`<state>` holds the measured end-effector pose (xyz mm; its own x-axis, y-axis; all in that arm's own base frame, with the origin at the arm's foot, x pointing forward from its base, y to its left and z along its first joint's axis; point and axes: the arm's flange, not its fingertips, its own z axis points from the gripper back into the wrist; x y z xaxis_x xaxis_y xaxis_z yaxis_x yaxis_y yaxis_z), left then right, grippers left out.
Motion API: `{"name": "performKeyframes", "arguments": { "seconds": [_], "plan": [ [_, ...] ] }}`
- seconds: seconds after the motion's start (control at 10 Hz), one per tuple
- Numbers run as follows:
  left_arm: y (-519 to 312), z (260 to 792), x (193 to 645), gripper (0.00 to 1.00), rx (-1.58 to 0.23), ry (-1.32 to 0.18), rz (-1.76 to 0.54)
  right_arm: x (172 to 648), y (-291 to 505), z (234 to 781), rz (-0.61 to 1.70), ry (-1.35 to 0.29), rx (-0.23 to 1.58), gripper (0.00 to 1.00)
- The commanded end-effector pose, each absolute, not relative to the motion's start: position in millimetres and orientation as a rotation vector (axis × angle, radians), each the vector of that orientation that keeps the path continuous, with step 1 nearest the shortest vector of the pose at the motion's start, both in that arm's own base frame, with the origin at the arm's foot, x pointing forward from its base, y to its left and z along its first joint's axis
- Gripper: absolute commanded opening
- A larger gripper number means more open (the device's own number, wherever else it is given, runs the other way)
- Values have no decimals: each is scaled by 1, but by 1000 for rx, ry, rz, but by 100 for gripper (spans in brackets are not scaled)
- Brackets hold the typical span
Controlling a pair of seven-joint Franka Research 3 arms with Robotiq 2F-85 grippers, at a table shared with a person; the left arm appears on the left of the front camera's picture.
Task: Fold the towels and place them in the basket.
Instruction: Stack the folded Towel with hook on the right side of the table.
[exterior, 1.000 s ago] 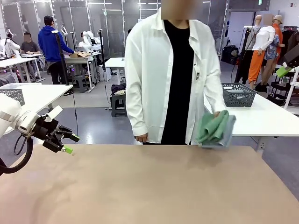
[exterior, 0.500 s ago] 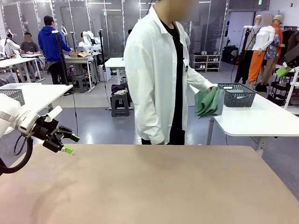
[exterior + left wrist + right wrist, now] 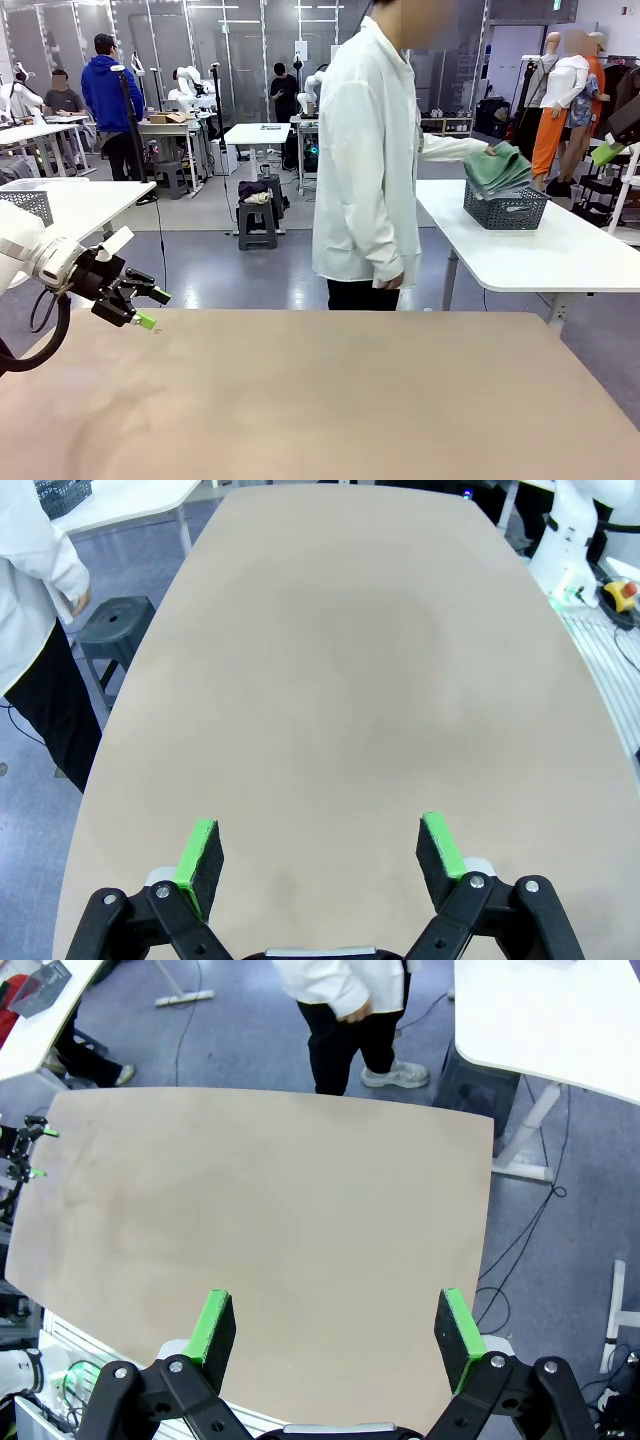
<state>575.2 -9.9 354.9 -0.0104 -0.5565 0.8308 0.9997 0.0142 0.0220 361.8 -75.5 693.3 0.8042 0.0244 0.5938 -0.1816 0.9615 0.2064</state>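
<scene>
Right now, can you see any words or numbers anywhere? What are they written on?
No text can be read here.
Green sign high on the far wall: too small to read.
Small dark mark on the person's white shirt: blurred.
Tan table: plain, no print.
Towels and dark basket on the white side table: no label visible.
Left gripper and right gripper: no readable markings.

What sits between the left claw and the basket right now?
In the front view, the left claw hangs open over the table's left edge. Between it and the basket stands the person, lowering the towels onto it.
</scene>
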Motion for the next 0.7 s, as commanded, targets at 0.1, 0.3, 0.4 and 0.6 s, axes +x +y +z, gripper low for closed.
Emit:
{"name": "performKeyframes", "arguments": {
  "seconds": [0.1, 0.3, 0.4, 0.6],
  "plan": [
    [-11, 356, 575, 98, -740, -787, -1432, 362, -74, 695, 97, -621, 261, 100],
    [-11, 356, 575, 98, -740, -787, -1432, 362, -74, 695, 97, -621, 261, 100],
    [-11, 356, 575, 98, -740, -787, -1432, 362, -74, 695, 97, -621, 261, 100],
    [-11, 356, 575, 98, -740, -787, -1432, 362, -74, 695, 97, -621, 261, 100]
  ]
}}
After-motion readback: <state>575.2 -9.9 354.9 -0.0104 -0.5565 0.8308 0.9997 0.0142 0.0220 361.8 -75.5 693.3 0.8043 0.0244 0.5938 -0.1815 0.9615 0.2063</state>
